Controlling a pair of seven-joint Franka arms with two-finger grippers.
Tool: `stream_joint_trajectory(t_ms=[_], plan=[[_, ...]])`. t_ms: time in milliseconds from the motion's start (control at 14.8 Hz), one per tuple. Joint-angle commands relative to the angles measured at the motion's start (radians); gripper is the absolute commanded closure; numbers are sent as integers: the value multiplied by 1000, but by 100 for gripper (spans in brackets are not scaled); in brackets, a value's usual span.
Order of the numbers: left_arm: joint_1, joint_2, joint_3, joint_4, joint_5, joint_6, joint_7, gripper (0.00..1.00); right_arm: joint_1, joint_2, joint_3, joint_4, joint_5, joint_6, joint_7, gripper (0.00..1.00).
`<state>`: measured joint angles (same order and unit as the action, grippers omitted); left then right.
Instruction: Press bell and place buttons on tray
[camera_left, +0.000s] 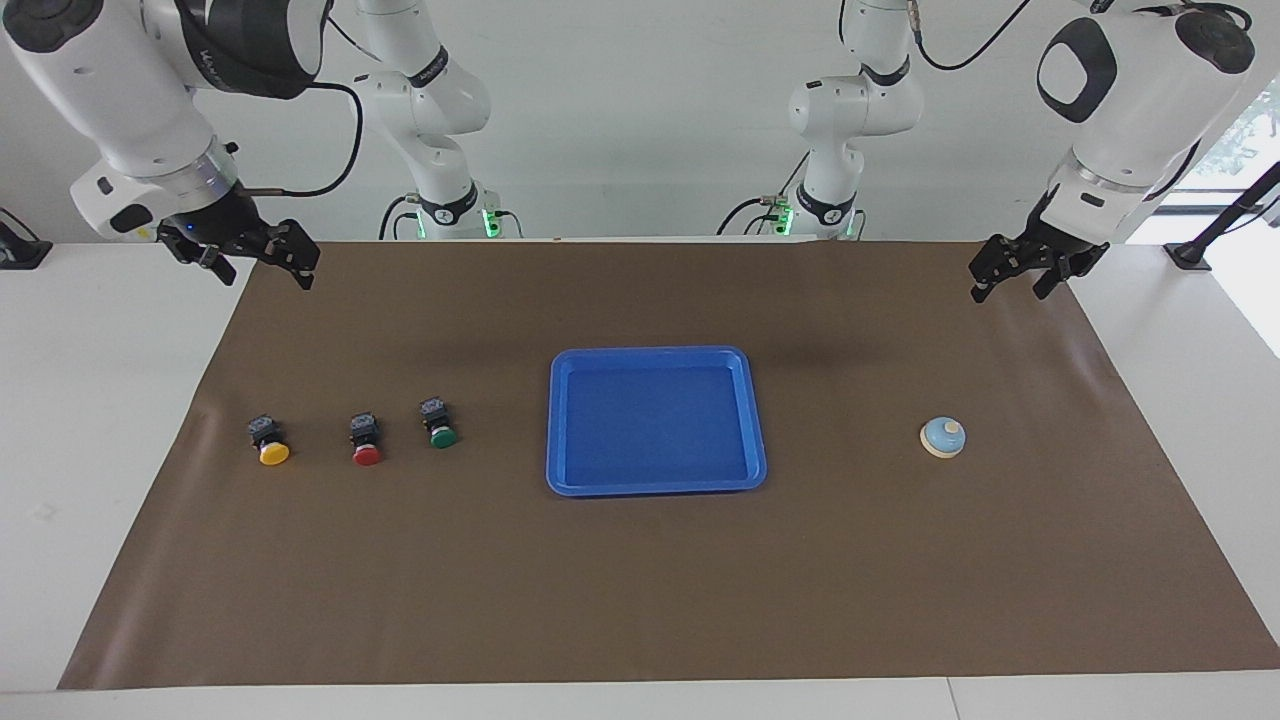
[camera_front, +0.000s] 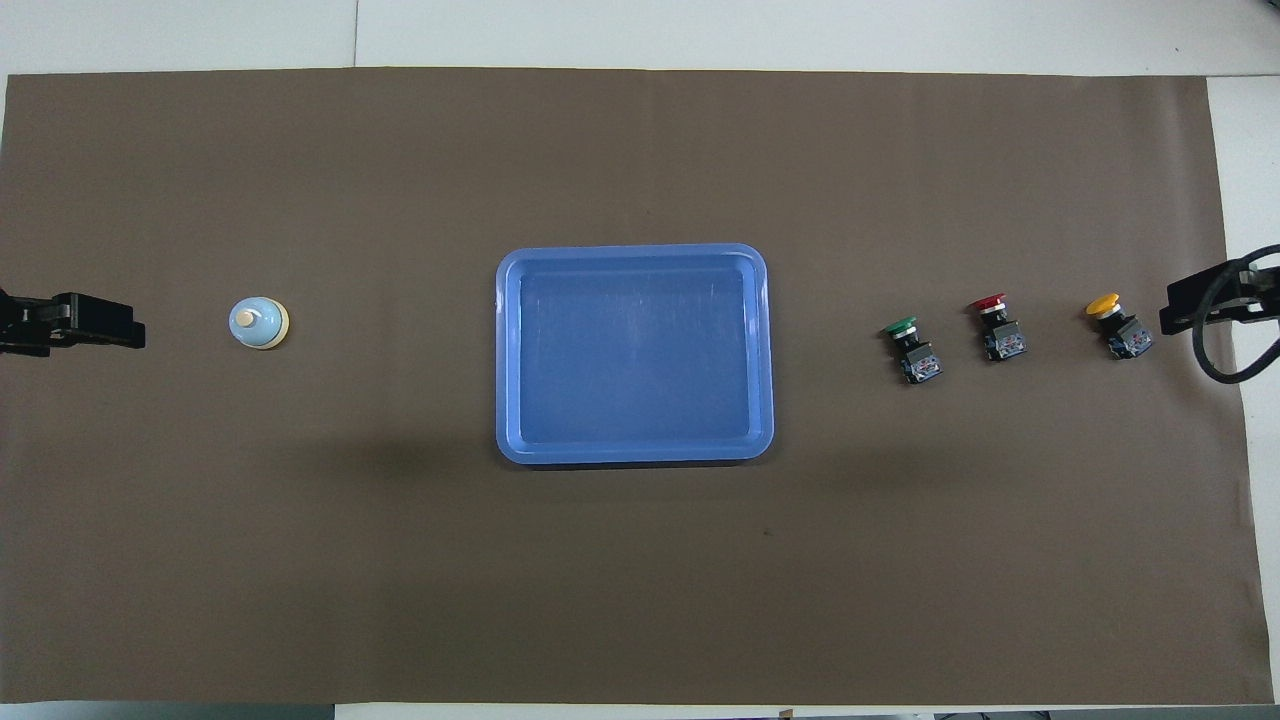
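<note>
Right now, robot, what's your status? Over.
Left pincer up over the mat's end, empty; right pincer open, waiting. Bell unpressed. Three buttons on the mat, tray empty. Nothing in the way.

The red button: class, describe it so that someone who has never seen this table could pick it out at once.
Start at the blue tray in the middle of the brown mat. Toward the right arm's end of the table from it, three push buttons lie in a row, each a black body with a domed cap. The red button is the middle one, between the green button nearest the tray and the yellow button at the row's end.
</note>
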<state>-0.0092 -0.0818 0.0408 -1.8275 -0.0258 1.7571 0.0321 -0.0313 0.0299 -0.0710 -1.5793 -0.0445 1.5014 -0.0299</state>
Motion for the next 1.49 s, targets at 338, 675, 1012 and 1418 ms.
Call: stream_joint_trajectory(t_ms=[338, 675, 1012, 1418], plan=[[3, 138, 5, -3, 9, 131, 0, 100, -6, -22, 7, -27, -9, 10, -16, 0], [6, 227, 7, -12, 7, 228, -5, 100, -6, -22, 7, -27, -9, 10, -16, 0], [5, 296, 7, -24, 7, 315, -3, 100, -6, -22, 7, -27, -8, 10, -16, 0], [25, 313, 7, -73, 7, 412, 0, 100, -7, -22, 5, -27, -8, 10, -21, 0]])
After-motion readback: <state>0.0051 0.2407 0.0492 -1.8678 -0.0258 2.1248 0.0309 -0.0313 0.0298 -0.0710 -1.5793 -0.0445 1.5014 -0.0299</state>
